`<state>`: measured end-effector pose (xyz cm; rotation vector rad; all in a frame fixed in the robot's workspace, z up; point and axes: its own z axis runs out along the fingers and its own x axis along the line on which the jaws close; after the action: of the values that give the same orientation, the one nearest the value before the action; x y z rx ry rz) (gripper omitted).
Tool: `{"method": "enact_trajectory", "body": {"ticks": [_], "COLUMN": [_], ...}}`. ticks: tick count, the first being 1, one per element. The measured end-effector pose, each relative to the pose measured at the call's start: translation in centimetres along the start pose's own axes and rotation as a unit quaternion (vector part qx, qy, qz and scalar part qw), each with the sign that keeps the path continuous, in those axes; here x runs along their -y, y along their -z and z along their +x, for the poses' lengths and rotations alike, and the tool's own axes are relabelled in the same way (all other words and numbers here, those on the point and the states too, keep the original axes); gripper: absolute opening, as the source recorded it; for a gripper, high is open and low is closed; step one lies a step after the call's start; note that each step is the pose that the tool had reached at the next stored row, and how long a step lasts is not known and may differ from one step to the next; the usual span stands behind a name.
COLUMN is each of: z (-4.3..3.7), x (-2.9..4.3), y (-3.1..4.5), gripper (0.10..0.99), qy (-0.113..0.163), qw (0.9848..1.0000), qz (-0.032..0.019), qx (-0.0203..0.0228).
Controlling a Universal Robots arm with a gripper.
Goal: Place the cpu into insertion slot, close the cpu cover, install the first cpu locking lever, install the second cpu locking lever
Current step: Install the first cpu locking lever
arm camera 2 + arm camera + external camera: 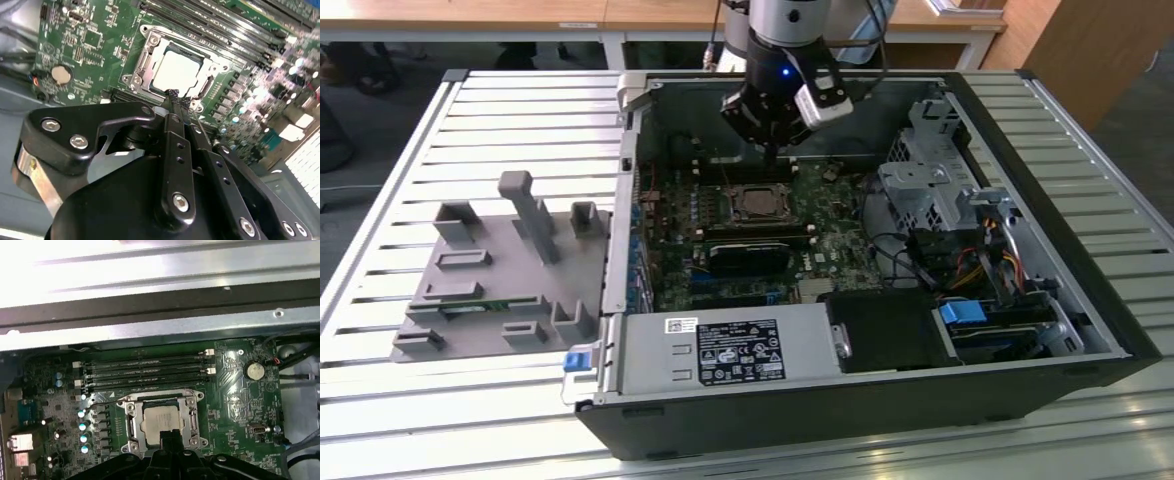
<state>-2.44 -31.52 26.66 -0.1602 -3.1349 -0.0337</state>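
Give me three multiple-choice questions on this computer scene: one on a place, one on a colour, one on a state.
1. Where is the cpu?
A on the grey rack
B in the slot
C on the power supply

2. What colour is the board?
A red
B white
C green

3. How does the cover lie?
A flat around the cpu
B standing upright
C off on the table

Answers:
1 B, the silver chip sits inside the socket in both wrist views.
2 C, the surface around the socket is green.
3 A, the metal frame lies level, with the chip showing through its window.
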Motion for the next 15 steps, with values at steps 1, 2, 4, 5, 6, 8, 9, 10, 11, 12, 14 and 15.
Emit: {"method": "enact_trajectory", "body": {"ticks": [1,2,4,5,6,8,9,10,11,12,14,15], "z": [0.00,0.00,0.04,0.14,0.33,1.00,1.37,1.71,1.97,2.16,2.32,2.36], "x": [0.00,0.00,0.01,0.02,0.03,0.11,0.15,0.18,0.21,0.22,0.24,0.25], "y": [-0.01,-0.02,-0.07,-0.11,-0.14,-0.19,-0.21,-0.23,-0.26,-0.29,-0.36,-0.40], "gripper": [0.106,0.106,0.106,0.106,0.106,0.106,0.106,0.106,0.106,0.106,0.106,0.106], "qy": [0.008,0.015,0.024,0.025,0.026,0.026,0.026,0.026,0.026,0.026,0.031,0.034], "qw": [1.0000,0.9999,0.9997,0.9997,0.9997,0.9997,0.9997,0.9997,0.9997,0.9996,0.9995,0.9994], "qz": [0.0000,0.0000,-0.0008,-0.0014,-0.0019,-0.0024,-0.0024,-0.0025,-0.0026,-0.0027,-0.0026,-0.0027], "qx": [-0.0002,-0.0003,-0.0005,-0.0002,0.0002,0.0019,0.0030,0.0039,0.0046,0.0051,0.0052,0.0052]}}
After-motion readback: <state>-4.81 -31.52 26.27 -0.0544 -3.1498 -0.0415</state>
